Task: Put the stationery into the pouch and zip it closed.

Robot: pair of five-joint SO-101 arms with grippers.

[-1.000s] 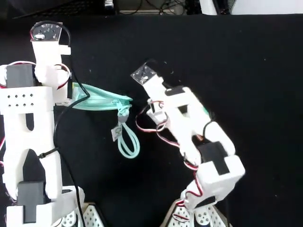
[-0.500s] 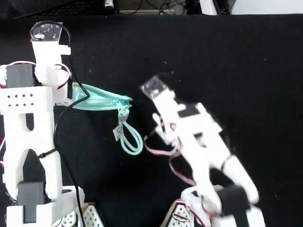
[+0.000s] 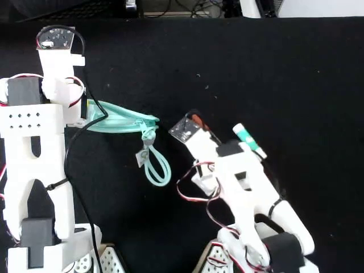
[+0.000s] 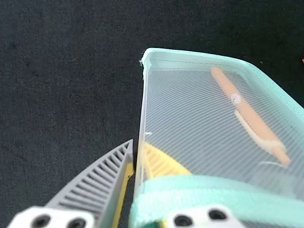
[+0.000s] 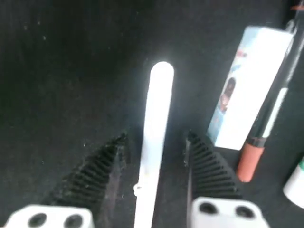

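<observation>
The pouch [image 3: 119, 122] is clear plastic with a teal rim and lies at the left of the black table. My left gripper [image 4: 138, 152] is shut on the pouch's [image 4: 199, 123] edge. An orange pen [image 4: 251, 118] lies inside the pouch. My right gripper [image 5: 156, 138] stands open with a white pen [image 5: 154, 142] between its fingers, untouched. In the high view my right gripper [image 3: 185, 128] is to the right of the pouch's teal cord loop [image 3: 154, 168]. A white and blue box [image 5: 247, 104] and a black pen with an orange band [image 5: 266, 118] lie beside the white pen.
A white marker with a teal band [image 3: 248, 141] lies just right of the right arm. The left arm's white body [image 3: 34, 153] covers the table's left side. Cables and equipment run along the far edge [image 3: 170, 8].
My right arm has pulled back from the pouch towards the near edge, and its gripper now sits lower and to the right. The teal-banded marker has come into sight. The left arm has kept still.
</observation>
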